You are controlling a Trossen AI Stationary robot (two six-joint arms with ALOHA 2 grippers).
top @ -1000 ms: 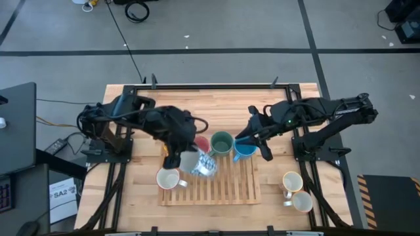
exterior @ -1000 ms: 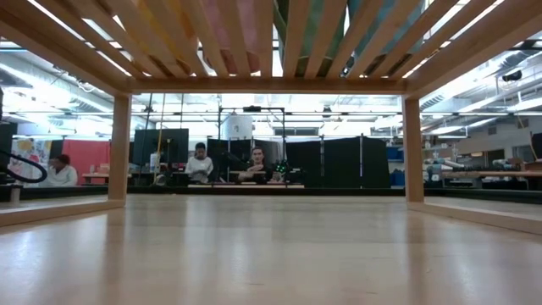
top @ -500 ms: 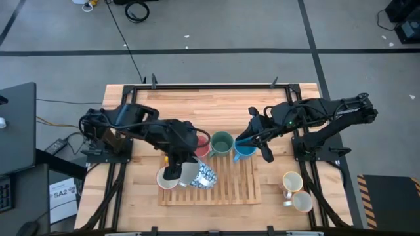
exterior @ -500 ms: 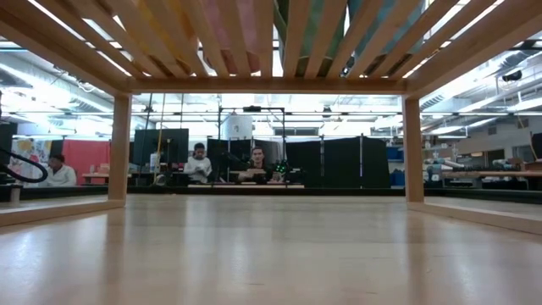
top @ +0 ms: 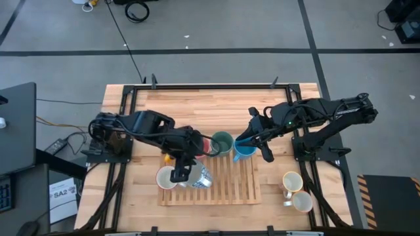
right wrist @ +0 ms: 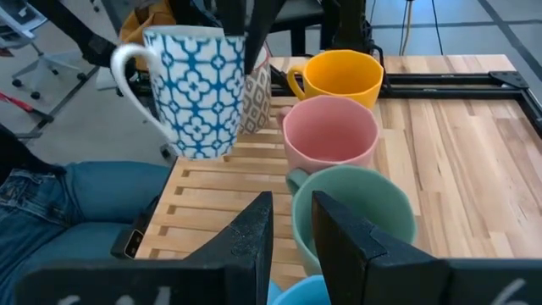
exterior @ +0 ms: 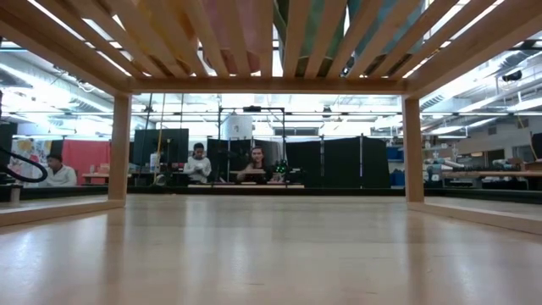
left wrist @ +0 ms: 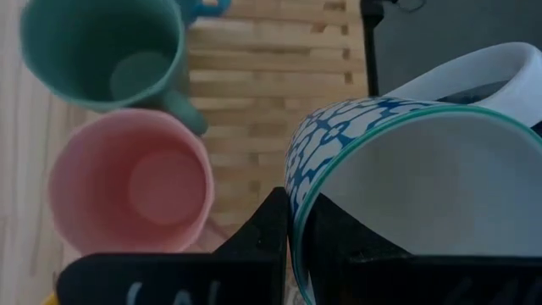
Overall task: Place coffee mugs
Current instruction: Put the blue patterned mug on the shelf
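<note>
My left gripper [top: 184, 174] is shut on a white mug with a blue pattern [right wrist: 199, 89], held above the near left part of the slatted wooden rack [top: 230, 187]. A white mug [top: 165, 177] stands on the rack just left of it. Farther back stand an orange mug [right wrist: 343, 76], a pink mug [top: 201, 148], a green mug [top: 222, 142] and a blue mug [top: 245, 153] in a row. My right gripper [top: 240, 139] is at the blue mug, its fingers part open just over it with nothing between them. My left gripper pinches the patterned mug's wall at the rim [left wrist: 296, 207], one finger inside [left wrist: 343, 241] and one outside [left wrist: 262, 233]. The fingers come slanting down from above. The mug hangs nearly upright, clear of the rack, its handle [right wrist: 125, 68] pointing away from the fingers. My right gripper is empty above the blue mug, coming slanting down from the table's right. The mug stands on the rack.
Two cream mugs [top: 292, 181] [top: 302, 201] stand on the table near the right front corner. The rack's near right part is bare slats. The low view looks under the rack to people in the room beyond.
My left gripper has carried the patterned mug toward the table's near edge and lower, away from the pink mug and next to the white mug. The mug stays clear of the rack.
</note>
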